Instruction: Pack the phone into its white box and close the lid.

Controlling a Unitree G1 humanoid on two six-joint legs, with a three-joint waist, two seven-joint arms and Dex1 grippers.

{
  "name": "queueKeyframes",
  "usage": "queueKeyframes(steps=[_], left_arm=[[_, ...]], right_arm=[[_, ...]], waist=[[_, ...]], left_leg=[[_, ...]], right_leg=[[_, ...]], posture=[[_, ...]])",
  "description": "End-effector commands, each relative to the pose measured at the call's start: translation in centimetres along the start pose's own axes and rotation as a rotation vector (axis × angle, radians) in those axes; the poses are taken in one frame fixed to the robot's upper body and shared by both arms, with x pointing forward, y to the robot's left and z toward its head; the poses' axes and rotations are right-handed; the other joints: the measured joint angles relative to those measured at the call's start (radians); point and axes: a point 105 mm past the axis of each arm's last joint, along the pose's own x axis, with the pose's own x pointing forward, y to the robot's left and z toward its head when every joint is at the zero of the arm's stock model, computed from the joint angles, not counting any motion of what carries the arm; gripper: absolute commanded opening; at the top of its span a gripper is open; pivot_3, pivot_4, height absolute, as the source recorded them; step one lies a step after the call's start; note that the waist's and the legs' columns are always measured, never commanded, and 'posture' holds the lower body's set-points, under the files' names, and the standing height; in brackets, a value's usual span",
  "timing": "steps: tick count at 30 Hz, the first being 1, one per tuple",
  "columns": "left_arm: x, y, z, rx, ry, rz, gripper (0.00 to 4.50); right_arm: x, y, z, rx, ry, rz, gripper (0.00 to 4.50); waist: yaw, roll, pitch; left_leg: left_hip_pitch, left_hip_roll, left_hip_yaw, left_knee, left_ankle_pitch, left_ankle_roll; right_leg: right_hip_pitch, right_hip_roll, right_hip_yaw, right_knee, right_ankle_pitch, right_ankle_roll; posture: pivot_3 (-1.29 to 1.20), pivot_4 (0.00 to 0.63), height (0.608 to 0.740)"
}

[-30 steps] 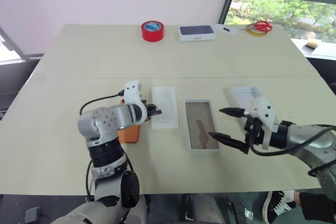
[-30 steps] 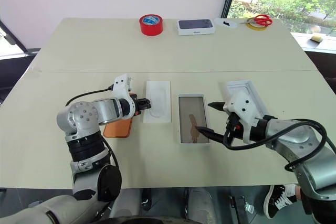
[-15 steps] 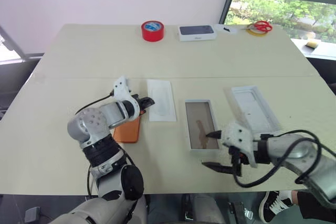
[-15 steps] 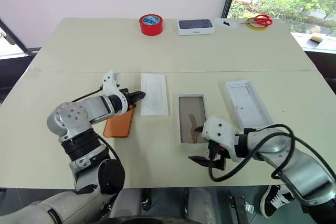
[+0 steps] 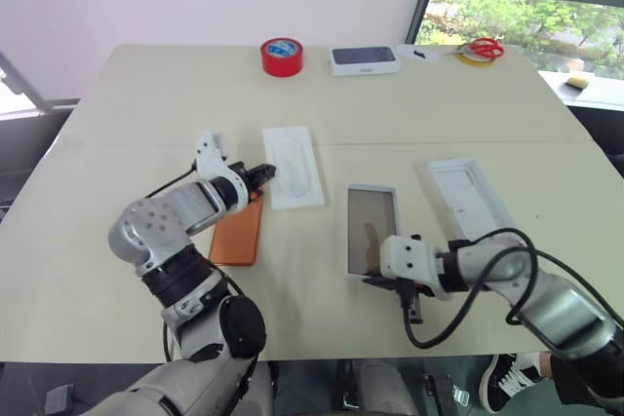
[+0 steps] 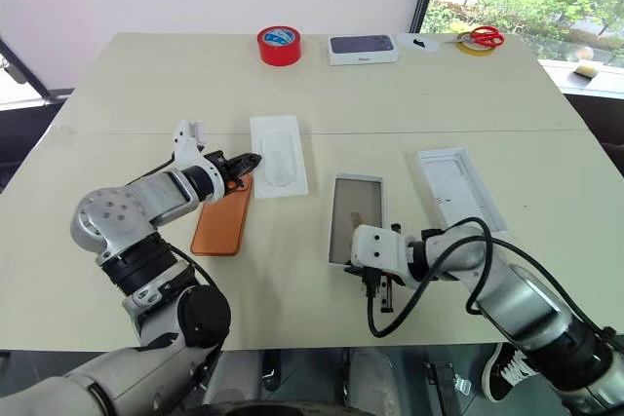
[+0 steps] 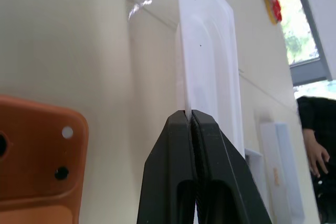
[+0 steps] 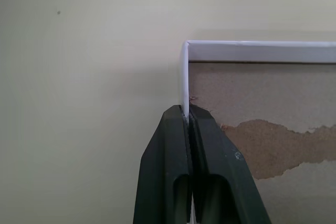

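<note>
Since a second ago the right gripper [image 5: 382, 281] has been lowered and its jaws brought together on the near rim of the white box [image 5: 370, 232], while the flat white card [image 5: 292, 166] has been lifted off the table [image 5: 390, 104] by the left gripper [image 5: 265, 172].

Head views: the phone [image 5: 238, 235] lies face down beside the card; the lid [image 5: 468, 199] lies well right of the box.

Left wrist view: the jaws are pinched on the card's edge [image 7: 210, 66].

Right wrist view: the box's thin wall [image 8: 184, 77] is clamped near a corner.
</note>
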Motion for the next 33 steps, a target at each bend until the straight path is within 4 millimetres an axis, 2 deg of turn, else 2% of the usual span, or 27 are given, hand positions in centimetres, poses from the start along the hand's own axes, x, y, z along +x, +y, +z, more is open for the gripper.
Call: queueKeyframes(steps=[1, 6, 9, 12, 15, 18, 22, 24, 33], left_arm=[[-0.4, -1.1, 1.6, 0.022, -0.049, -0.060, 0.00], [-0.5, -1.4, 1.7, 0.023, -0.054, -0.076, 0.00], [-0.5, -1.5, 1.3, 0.021, -0.048, -0.078, 0.00], [-0.3, -1.6, 0.4, 0.016, -0.028, -0.078, 0.00], [0.1, -2.2, -0.8, 0.032, 0.002, -0.091, 0.00], [0.4, -2.9, -1.8, 0.042, 0.026, -0.110, 0.00], [1.7, -4.0, -4.1, 0.065, 0.107, -0.112, 0.00], [2.4, -4.2, -5.1, 0.067, 0.141, -0.103, 0.00], [3.2, -5.7, -8.3, 0.111, 0.258, -0.162, 0.00]], right_arm=[[0.8, -1.5, 1.6, -0.107, -0.034, -0.008, 0.05], [2.0, -3.5, 2.0, -0.138, -0.032, -0.039, 0.05], [1.9, -5.0, 2.4, -0.115, -0.048, -0.092, 0.05], [0.9, -5.5, 3.1, -0.090, -0.097, -0.128, 0.92], [-1.1, -6.0, 3.8, -0.058, -0.160, -0.191, 2.41], [-2.8, -5.7, 3.8, -0.035, -0.183, -0.205, 2.41], [-5.6, -5.9, 2.0, 0.028, -0.136, -0.296, 2.41], [-6.2, -5.7, 1.4, 0.046, -0.121, -0.323, 2.41], [-6.3, -5.1, 0.9, 0.083, -0.121, -0.365, 2.41]], waist=[[0.001, 0.000, 0.000], [0.005, 0.000, 0.000], [0.004, 0.000, 0.000], [0.003, 0.000, 0.000], [0.003, 0.000, 0.000], [0.003, 0.000, 0.000], [0.006, 0.000, 0.000], [0.004, 0.000, 0.000], [0.003, 0.000, 0.000]], left_leg=[[0.000, 0.000, 0.000, 0.000, 0.000, -0.001], [0.000, 0.000, 0.000, 0.000, 0.002, -0.003], [0.000, 0.000, 0.001, 0.001, 0.002, -0.004], [0.000, 0.000, 0.001, 0.000, 0.002, -0.004], [0.000, 0.000, 0.001, 0.000, 0.002, -0.004], [0.000, 0.000, 0.001, 0.000, 0.001, -0.003], [0.000, 0.000, 0.001, 0.000, 0.000, -0.001], [0.000, 0.000, 0.001, 0.000, 0.000, 0.000], [0.000, 0.000, 0.001, 0.000, 0.000, 0.000]], right_leg=[[0.000, 0.000, 0.000, 0.000, 0.000, 0.000], [0.000, 0.000, 0.000, 0.000, 0.000, 0.000], [0.000, -0.001, 0.000, 0.000, 0.000, 0.000], [0.000, -0.001, 0.000, 0.000, 0.000, 0.000], [0.000, -0.001, 0.000, 0.000, 0.000, 0.000], [0.000, -0.001, 0.000, 0.000, 0.000, 0.000], [0.001, -0.001, 0.000, 0.000, 0.000, 0.000], [0.001, -0.001, 0.000, -0.001, 0.000, 0.000], [0.000, -0.001, 0.000, 0.000, 0.000, 0.000]], posture=[[0.00, 0.150, 0.730], [0.00, 0.150, 0.730], [0.00, 0.150, 0.730], [0.00, 0.150, 0.730], [0.00, 0.150, 0.730], [0.00, 0.150, 0.730], [0.00, 0.150, 0.730], [0.00, 0.150, 0.730], [0.00, 0.150, 0.730]])
